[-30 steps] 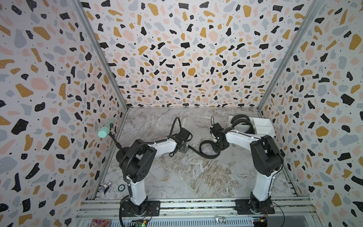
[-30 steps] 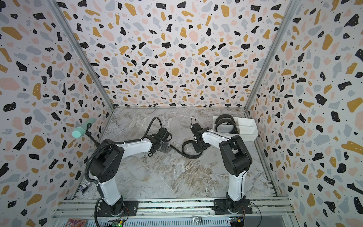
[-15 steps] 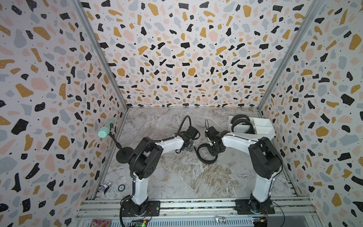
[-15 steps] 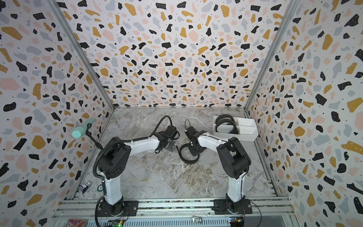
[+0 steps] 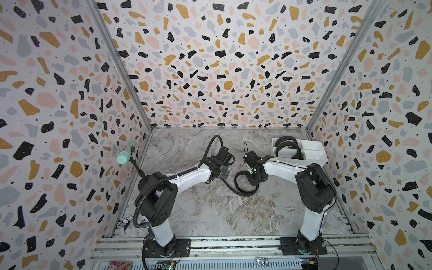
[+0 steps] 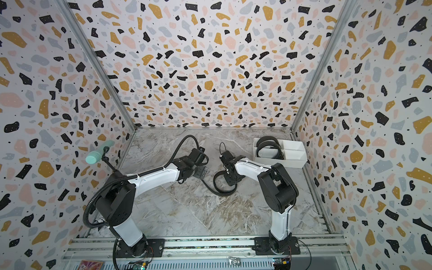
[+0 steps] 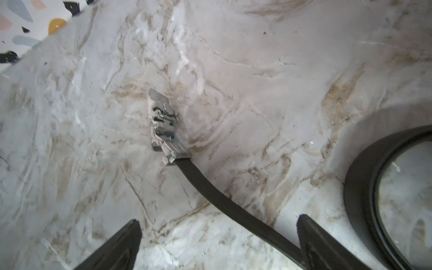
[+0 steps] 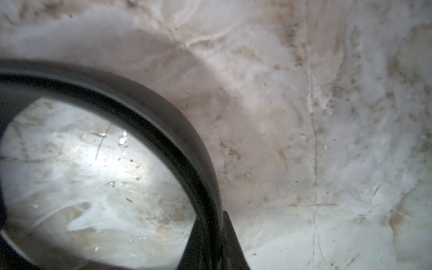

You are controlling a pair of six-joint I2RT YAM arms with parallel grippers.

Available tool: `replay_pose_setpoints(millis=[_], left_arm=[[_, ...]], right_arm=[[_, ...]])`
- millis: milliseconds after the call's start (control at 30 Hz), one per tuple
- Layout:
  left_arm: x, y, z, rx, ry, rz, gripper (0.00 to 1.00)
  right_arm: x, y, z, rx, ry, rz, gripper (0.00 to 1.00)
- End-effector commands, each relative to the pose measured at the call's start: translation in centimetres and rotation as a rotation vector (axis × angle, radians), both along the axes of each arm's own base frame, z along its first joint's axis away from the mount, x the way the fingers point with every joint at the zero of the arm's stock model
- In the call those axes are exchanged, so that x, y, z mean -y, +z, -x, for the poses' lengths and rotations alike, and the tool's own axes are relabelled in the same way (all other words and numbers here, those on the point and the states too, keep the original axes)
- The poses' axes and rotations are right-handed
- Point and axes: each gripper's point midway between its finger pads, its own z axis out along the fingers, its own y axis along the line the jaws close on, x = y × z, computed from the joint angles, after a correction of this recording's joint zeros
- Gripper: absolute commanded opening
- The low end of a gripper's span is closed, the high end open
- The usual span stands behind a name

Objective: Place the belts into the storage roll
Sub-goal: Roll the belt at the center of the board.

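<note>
One black belt point(image 5: 236, 181) point(image 6: 215, 180) lies curled on the marble table between the arms. Its metal buckle point(image 7: 163, 126) point(image 5: 225, 171) rests flat. My left gripper point(image 7: 218, 230) point(image 5: 217, 173) hangs open just behind the buckle, with the strap point(image 7: 233, 210) running between its fingers close to one fingertip point(image 7: 308, 231). My right gripper point(image 8: 210, 233) point(image 5: 253, 177) is shut on the belt's loop point(image 8: 182, 131), which stands on edge. The storage roll point(image 5: 313, 149) point(image 6: 294, 152) sits at the back right, with coiled belts point(image 5: 286, 147) in its leftmost compartment.
A mint-green microphone point(image 5: 125, 155) on a gooseneck stands by the left wall. A ribbed black hose point(image 5: 142, 203) runs along the left arm. Terrazzo walls close three sides; an aluminium rail point(image 5: 233, 245) runs along the front edge.
The left arm has shifted a little, its gripper now over the buckle end. The right gripper has drawn the belt's loop a little to the left and nearer.
</note>
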Motion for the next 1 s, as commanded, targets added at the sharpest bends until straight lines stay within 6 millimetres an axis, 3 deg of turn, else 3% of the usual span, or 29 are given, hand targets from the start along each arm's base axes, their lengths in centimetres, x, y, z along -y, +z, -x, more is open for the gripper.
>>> replay_pose_setpoints(millis=[0, 200, 333, 367, 500, 767, 900, 967], left_arm=[[0.8, 1.1, 2.0, -0.021, 0.087, 0.216, 0.99], [3.1, -0.8, 4.7, -0.101, 0.212, 0.646, 1.00], [3.8, -0.9, 4.4, -0.077, 0.245, 0.789, 0.98], [4.2, -0.1, 3.8, -0.044, 0.242, 0.830, 0.98], [4.9, 1.1, 1.9, 0.027, 0.247, 0.876, 0.98], [9.6, 0.4, -1.0, -0.005, 0.169, 0.957, 0.94], [11.9, -0.1, -1.4, -0.051, 0.118, 0.979, 0.92], [12.1, -0.1, -1.2, -0.067, 0.107, 0.981, 0.92]], right_arm=[[-0.7, -2.1, 4.2, -0.160, 0.037, -0.026, 0.00], [-0.9, -2.3, 4.3, -0.154, 0.039, -0.034, 0.00], [-1.0, -2.2, 4.7, -0.154, 0.044, -0.040, 0.00], [-1.0, -2.1, 4.8, -0.153, 0.045, -0.042, 0.00], [-1.3, -2.1, 5.8, -0.163, 0.053, -0.056, 0.00], [-2.9, -2.6, 8.2, -0.189, 0.074, -0.090, 0.00], [-3.6, -2.4, 8.7, -0.188, 0.083, -0.104, 0.00], [-3.6, -2.4, 8.7, -0.185, 0.084, -0.102, 0.00]])
